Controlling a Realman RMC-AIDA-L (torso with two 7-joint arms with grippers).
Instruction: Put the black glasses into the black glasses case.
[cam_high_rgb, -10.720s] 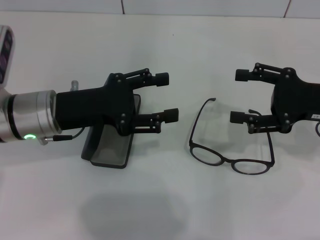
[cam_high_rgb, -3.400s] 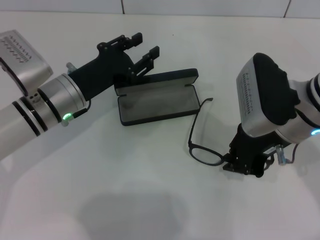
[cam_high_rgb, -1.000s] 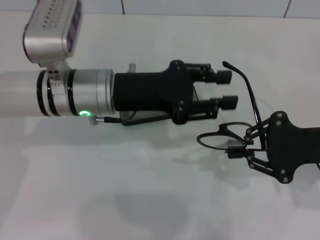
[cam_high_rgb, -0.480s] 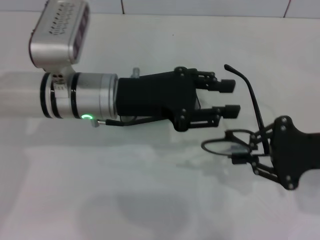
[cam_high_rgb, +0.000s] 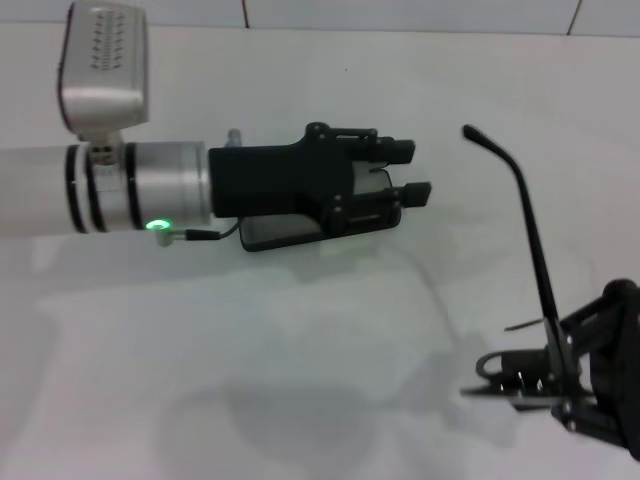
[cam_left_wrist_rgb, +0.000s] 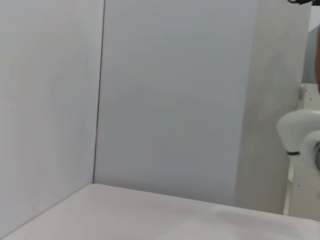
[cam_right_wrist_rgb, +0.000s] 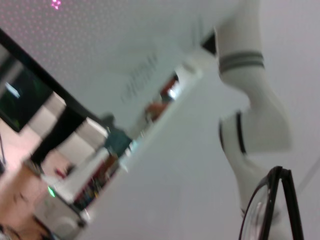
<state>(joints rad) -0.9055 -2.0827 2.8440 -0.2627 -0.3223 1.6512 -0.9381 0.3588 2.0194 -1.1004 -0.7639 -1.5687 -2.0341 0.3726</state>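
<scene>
My right gripper (cam_high_rgb: 548, 385) is at the front right of the table, shut on the black glasses (cam_high_rgb: 530, 240). The glasses are lifted off the table and tilted, with one temple arm pointing up and away. Their front frame also shows in the right wrist view (cam_right_wrist_rgb: 272, 205). My left gripper (cam_high_rgb: 408, 170) is open and empty, hovering over the black glasses case (cam_high_rgb: 285, 232) near the table's middle. The arm hides most of the case; only its near edge and a bit of grey lining show.
The white table (cam_high_rgb: 300, 380) spreads around both arms. A tiled wall edge (cam_high_rgb: 400, 15) runs along the back. The left wrist view shows bare walls, tabletop and part of a white robot arm at the right edge.
My right gripper has carried the glasses up toward the front right and tipped them so a temple arm stands up. My left gripper has drawn back to the left over the case.
</scene>
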